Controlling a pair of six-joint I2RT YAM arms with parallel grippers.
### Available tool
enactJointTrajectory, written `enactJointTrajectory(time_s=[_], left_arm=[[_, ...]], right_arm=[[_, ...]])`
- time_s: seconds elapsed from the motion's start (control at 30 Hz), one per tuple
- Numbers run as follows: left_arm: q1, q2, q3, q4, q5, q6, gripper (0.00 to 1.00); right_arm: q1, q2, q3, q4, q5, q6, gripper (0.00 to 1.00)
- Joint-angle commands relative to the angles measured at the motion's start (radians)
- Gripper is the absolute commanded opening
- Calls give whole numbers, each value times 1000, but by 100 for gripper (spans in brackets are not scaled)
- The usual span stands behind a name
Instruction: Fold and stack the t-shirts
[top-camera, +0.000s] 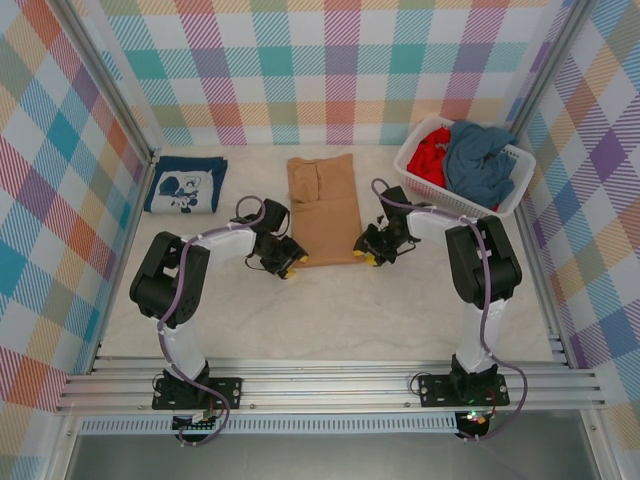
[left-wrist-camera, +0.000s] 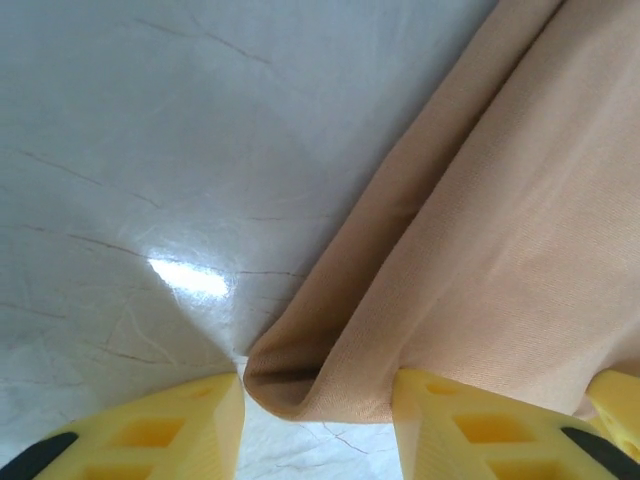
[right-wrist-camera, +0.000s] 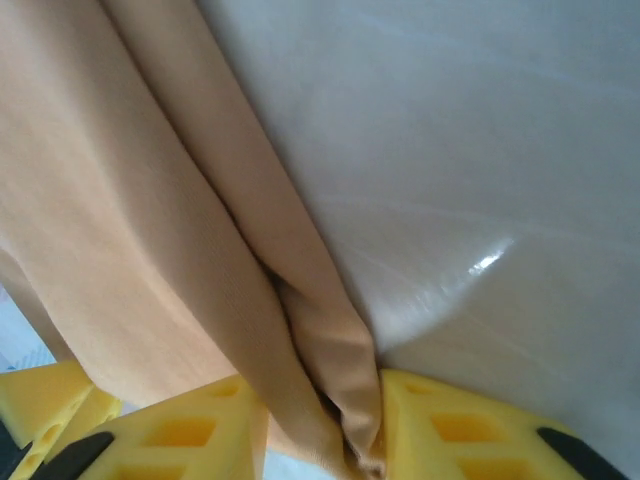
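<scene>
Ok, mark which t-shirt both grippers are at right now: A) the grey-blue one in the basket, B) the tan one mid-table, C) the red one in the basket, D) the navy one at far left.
B: the tan t-shirt has its near corners between the fingers of the left gripper and the right gripper.

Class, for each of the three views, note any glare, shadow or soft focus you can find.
Left wrist view: bright glare patch on the table, dark shadow in the fold of the tan t-shirt. Right wrist view: a smaller glint on the table, the cloth nearest the lens soft. Top external view: even light, no glare, sharp throughout.
</scene>
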Motion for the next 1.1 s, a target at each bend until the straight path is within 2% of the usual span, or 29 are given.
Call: enactJointTrajectory(time_s=[0.0, 0.23, 0.4, 0.67, 0.9, 1.07], left_arm=[[5, 44, -1, 152, -20, -7, 39], [7, 35, 41, 148, -59, 25, 18], [5, -31, 18, 105, -70, 55, 0], [-23, -204, -75, -114, 29, 163, 0], [-179, -480, -276, -253, 155, 158, 0], [-274, -650, -363, -362, 182, 123, 0]], right_arm=[[5, 25, 26, 47, -18, 5, 27], [17, 5, 22, 57, -30, 25, 2], [26, -43, -5, 23, -24, 34, 0], [88, -190, -132, -86, -44, 69, 0], [187, -422, -373, -222, -164, 146, 0], [250, -573, -465, -308, -232, 184, 0]])
